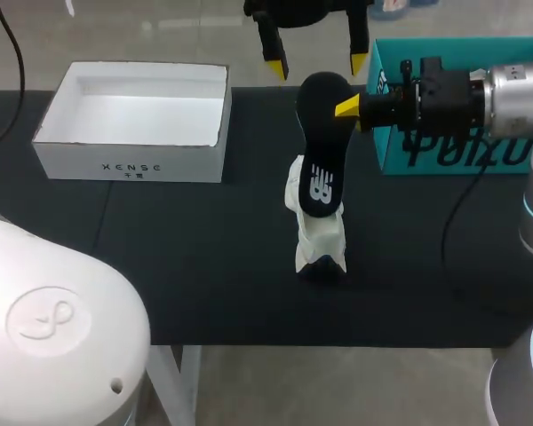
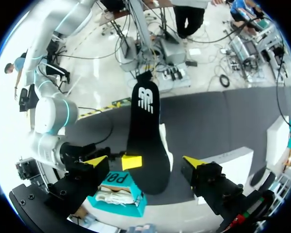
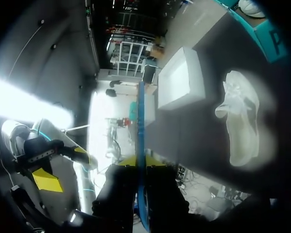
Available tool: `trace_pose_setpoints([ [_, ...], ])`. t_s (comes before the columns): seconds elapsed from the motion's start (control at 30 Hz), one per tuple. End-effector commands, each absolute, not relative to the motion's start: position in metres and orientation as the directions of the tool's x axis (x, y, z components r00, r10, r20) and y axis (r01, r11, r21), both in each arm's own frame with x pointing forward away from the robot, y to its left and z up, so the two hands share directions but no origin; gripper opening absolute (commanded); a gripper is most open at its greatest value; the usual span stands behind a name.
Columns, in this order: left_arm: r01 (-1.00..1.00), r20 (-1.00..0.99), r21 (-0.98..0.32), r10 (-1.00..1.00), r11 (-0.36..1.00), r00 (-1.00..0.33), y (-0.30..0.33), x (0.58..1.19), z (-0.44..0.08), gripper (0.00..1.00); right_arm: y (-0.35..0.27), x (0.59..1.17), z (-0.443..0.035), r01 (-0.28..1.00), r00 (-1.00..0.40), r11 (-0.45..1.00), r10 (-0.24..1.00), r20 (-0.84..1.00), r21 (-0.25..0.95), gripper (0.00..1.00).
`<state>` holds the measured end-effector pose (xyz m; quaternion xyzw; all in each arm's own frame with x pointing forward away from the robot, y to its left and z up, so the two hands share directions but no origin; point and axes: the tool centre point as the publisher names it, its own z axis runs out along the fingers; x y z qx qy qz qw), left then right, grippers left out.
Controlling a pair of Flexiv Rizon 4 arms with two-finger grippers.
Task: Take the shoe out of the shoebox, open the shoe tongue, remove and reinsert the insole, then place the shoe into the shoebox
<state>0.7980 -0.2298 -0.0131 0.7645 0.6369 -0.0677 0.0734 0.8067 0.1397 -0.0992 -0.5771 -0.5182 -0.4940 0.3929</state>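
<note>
Insole [image 1: 322, 146], black with a white logo, is in the right gripper [image 1: 348, 108]. The fingers are closed on its edge near the upper end. In the right wrist view the insole [image 3: 140, 126] shows edge-on as a thin blue line between the two fingers of the right gripper [image 3: 140, 164]. In the head view it stands almost upright, and its lower end is in front of the shoe [image 1: 318, 232]. I cannot tell if the two touch.

The white shoe rests on the dark table [image 1: 204, 266], between the white box [image 1: 129, 165] and the teal box [image 1: 480, 158], outside both. In the right wrist view the shoe [image 3: 240, 121] lies well apart from the gripper, and the white box [image 3: 177, 80] is farther ahead.

The left gripper [image 1: 318, 64] hangs above the far side of the table, just behind the upper end of the insole. Its fingers are wide open and hold nothing. In the left wrist view the insole [image 2: 145, 131] is ahead of the left gripper [image 2: 144, 162], between the fingers without touching them. One yellow tip of the right gripper [image 2: 131, 161] presses on its edge, and the teal box [image 2: 117, 196] is under it.
</note>
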Motion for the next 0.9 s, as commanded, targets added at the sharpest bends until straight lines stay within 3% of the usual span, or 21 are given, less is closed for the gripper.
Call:
trace_pose_setpoints([
  [0.03,0.981,-0.192,0.039,0.962,-0.192,0.196,-0.2286,0.797,-0.0119,1.0,0.1393,0.8063,-0.1008,0.987,-0.022,-0.149,0.205,0.978,0.053,0.0],
  [0.67,0.983,-0.198,0.041,0.962,-0.182,0.186,-0.228,0.7959,-0.0097,1.0,0.1397,0.8044,-0.1008,0.988,-0.02,-0.149,0.194,0.981,0.049,0.0],
  [0.83,0.989,-0.339,0.051,0.929,-0.14,0.149,-0.2278,0.7954,-0.0102,1.0,0.1366,0.8031,-0.1,0.987,-0.018,-0.152,0.195,0.981,0.048,0.0],
  [0.9,0.996,-0.482,0.052,0.871,-0.074,0.09,-0.2276,0.7963,-0.0106,1.0,0.1347,0.8029,-0.0991,0.987,-0.017,-0.152,0.197,0.98,0.048,0.0],
])
